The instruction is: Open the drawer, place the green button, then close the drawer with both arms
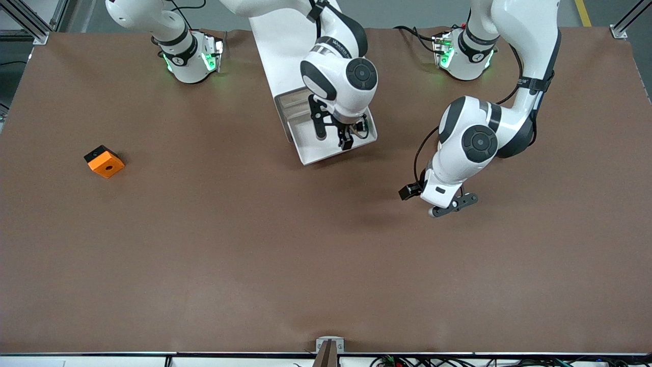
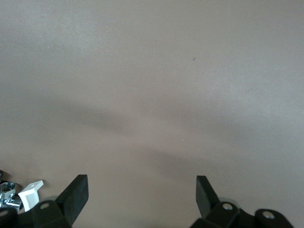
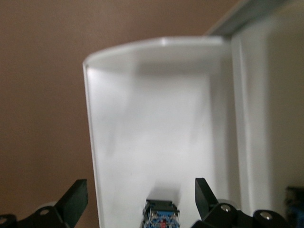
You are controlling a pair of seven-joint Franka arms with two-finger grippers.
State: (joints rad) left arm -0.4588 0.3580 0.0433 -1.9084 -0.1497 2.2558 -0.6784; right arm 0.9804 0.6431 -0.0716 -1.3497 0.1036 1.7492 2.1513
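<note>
Over the open drawer, right gripper hovers, jaws apart.

White drawer, brown table, orange-and-black block.

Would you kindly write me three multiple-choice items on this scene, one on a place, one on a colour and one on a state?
1. The right gripper is over:
A. the open drawer
B. the orange block
C. bare table

2. The block toward the right arm's end of the table is:
A. green
B. orange and black
C. white

3. The left gripper is:
A. shut on a part
B. open and empty
C. shut on the drawer

Answers:
1 A, the right wrist view looks down into the white tray, with the button below.
2 B, orange with a black side.
3 B, its fingers stand apart over bare table.
</note>
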